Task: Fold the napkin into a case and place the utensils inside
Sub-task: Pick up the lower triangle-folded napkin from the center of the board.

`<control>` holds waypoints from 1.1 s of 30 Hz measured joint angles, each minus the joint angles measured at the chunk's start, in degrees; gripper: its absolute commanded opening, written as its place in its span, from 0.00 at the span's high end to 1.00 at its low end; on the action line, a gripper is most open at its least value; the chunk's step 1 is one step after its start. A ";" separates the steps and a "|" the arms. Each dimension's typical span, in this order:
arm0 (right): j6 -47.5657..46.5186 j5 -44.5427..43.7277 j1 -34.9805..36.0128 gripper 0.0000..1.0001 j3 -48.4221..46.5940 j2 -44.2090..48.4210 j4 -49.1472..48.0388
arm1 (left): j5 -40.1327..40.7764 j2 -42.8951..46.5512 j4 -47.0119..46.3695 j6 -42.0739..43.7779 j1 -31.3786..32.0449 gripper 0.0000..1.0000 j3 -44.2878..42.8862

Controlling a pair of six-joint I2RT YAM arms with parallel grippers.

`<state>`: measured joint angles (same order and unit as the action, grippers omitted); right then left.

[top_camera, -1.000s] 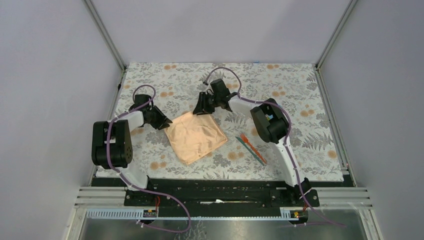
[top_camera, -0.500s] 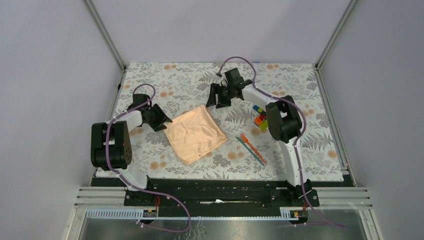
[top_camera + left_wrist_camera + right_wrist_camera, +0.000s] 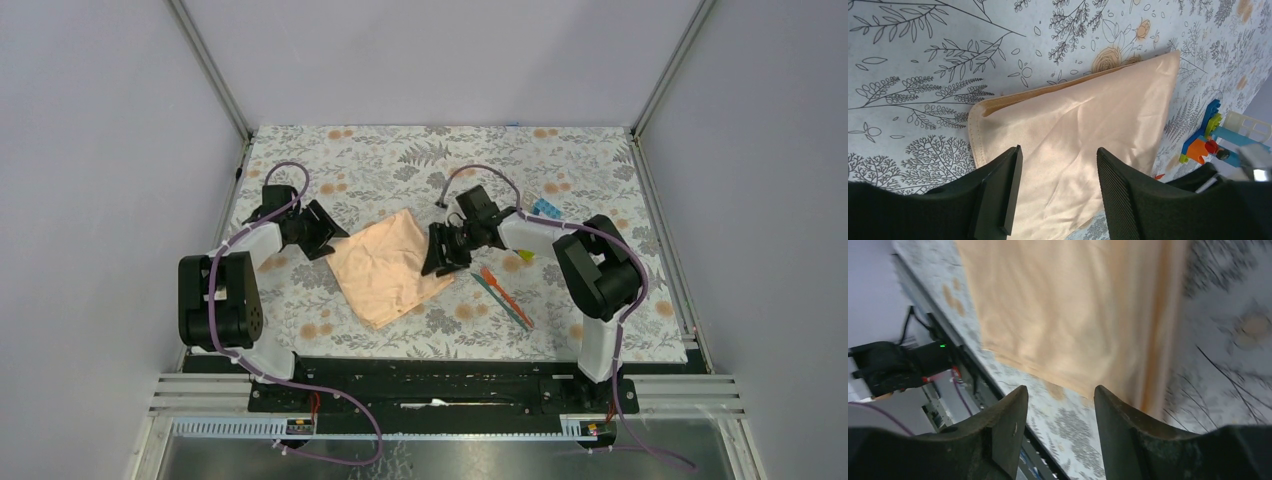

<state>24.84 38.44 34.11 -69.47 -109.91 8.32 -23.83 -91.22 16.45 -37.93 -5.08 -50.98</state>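
Here the left hand (image 3: 318, 232) is open wide and holds nothing. It sits by the left corner of the napkin (image 3: 388, 265). The right hand (image 3: 441, 256) is open too, with nothing in it, over the napkin's right edge. The napkin lies folded flat on the table (image 3: 600, 180). The utensils (image 3: 503, 296), one orange and one teal, lie side by side just right of it.

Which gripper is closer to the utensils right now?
Right. The right gripper sits at the napkin's right edge, just beside the utensils; the left gripper is at the napkin's left corner, across the cloth from them.
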 measured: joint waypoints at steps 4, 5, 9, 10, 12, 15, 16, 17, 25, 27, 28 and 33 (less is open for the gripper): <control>-0.94 -5.86 -0.42 0.43 5.01 -0.02 1.81 | 0.17 1.88 1.68 0.72 0.00 0.34 0.00; -1.18 -6.88 -0.57 0.43 5.11 0.20 2.23 | 0.39 3.32 2.78 1.14 0.02 0.33 0.00; -3.52 -15.72 -0.55 0.42 4.55 1.90 4.04 | 1.07 10.60 6.64 3.17 0.33 0.31 -0.37; -4.09 -17.84 -0.52 0.41 4.02 2.01 4.85 | 1.22 12.44 7.54 3.67 0.50 0.31 -0.72; -4.98 -21.59 -0.39 0.36 3.37 2.36 6.03 | 1.29 15.50 8.57 4.33 0.87 0.30 -1.18; -6.99 -27.34 0.68 0.22 2.86 3.93 9.29 | 1.27 19.43 10.36 5.01 1.27 0.29 -1.22; -7.87 -29.16 1.51 0.15 2.49 4.72 10.75 | 1.25 20.22 10.88 5.05 1.36 0.29 -1.22; -9.03 -31.19 2.84 0.07 1.73 5.60 12.46 | 1.27 21.16 11.39 5.14 1.33 0.28 -1.20; -17.18 -39.28 24.41 0.02 -7.89 9.88 18.36 | 6.14 24.87 16.13 7.15 1.27 0.24 -2.16; -17.81 -39.43 28.37 0.07 -10.71 8.22 20.33 | 7.50 25.09 17.00 8.00 1.07 0.23 -2.80; -18.21 -39.60 29.73 0.11 -11.76 6.86 21.38 | 7.96 25.31 17.31 8.26 0.94 0.23 -2.93; -19.58 -39.76 30.75 0.29 -12.92 0.24 26.18 | 8.98 26.40 17.94 9.18 0.57 0.23 -2.97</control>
<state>5.26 -1.32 64.86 -82.39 -109.67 34.50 -14.85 -64.82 34.39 -28.75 -4.51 -53.95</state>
